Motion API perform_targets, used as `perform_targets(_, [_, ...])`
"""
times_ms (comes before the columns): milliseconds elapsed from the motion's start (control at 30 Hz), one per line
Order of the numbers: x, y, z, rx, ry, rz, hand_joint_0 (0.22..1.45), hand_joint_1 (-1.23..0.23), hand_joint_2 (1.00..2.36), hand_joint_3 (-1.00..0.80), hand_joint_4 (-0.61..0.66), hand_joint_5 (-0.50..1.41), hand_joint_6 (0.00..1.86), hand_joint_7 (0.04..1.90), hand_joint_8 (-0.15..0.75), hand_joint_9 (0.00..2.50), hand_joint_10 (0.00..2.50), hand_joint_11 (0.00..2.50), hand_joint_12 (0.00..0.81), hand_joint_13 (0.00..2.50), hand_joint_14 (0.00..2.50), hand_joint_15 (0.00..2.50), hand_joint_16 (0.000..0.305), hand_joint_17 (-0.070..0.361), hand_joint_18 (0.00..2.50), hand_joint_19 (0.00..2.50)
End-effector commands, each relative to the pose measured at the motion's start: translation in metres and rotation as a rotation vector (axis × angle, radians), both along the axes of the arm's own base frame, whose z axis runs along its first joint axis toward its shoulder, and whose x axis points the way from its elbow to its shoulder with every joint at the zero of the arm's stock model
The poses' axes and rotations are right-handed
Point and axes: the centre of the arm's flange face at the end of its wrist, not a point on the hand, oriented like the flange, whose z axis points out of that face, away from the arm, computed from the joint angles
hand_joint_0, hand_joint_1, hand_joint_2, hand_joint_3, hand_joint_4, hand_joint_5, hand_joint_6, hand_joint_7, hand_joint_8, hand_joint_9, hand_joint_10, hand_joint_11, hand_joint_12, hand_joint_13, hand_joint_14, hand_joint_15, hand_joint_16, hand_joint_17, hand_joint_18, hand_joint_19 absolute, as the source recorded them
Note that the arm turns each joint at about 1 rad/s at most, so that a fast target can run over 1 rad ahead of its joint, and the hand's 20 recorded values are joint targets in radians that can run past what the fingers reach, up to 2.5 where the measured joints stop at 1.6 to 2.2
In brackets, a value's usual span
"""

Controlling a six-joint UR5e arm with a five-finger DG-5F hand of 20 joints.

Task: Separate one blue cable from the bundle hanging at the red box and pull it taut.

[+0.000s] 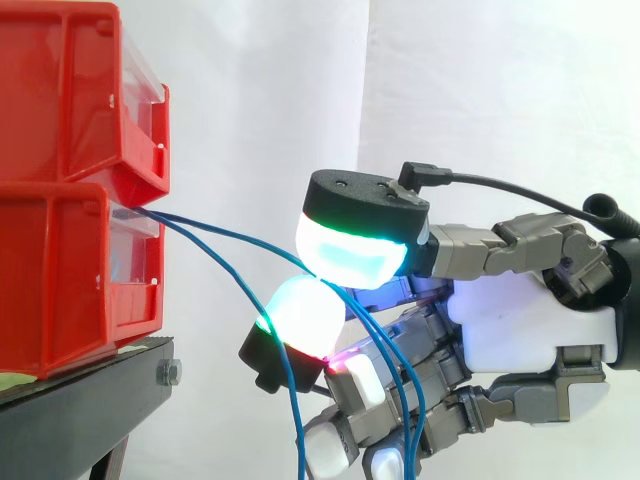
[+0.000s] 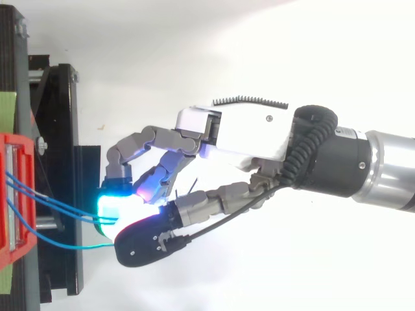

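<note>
The robot hand (image 1: 510, 330) is closed in a pinch: two rounded, glowing pads (image 1: 350, 250) press on two thin, smooth blue cables (image 1: 225, 232). From the pinch, the cables rise leftward to the glossy plastic red box (image 1: 70, 290), sagging slightly. I judge that a pull to the right would tighten them.

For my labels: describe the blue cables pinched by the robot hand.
Find the stacked red plastic bins at left. Thin blue cables leave between them. The pinched cables run highest, into the hand's glowing pads; their neighbour sags below and hangs down.
</note>
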Motion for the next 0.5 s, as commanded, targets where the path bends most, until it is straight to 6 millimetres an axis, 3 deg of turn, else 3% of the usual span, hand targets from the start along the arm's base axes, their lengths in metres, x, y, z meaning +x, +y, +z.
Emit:
perform_targets(0, [-0.0002,0.0001,-0.0005,-0.001,0.000,0.000,0.70,-0.83,1.02,-0.30,0.17,-0.20,0.85,1.17,0.343,0.94,0.02,0.87,0.392,0.81,0.02,0.55,0.047,0.106,0.84,0.62])
perform_targets(267, [-0.0003,0.0010,-0.0006,0.000,0.001,-0.001,0.77,-0.84,1.00,-0.47,0.20,-0.21,0.85,1.11,0.334,0.91,0.02,0.88,0.385,0.79,0.02,0.55,0.046,0.103,0.82,0.61])
perform_targets(467, [-0.0003,0.0010,-0.0006,-0.001,0.002,-0.001,0.63,-0.71,1.00,-0.50,0.20,-0.21,0.85,1.11,0.326,0.92,0.02,0.88,0.381,0.80,0.02,0.55,0.046,0.103,0.82,0.63])
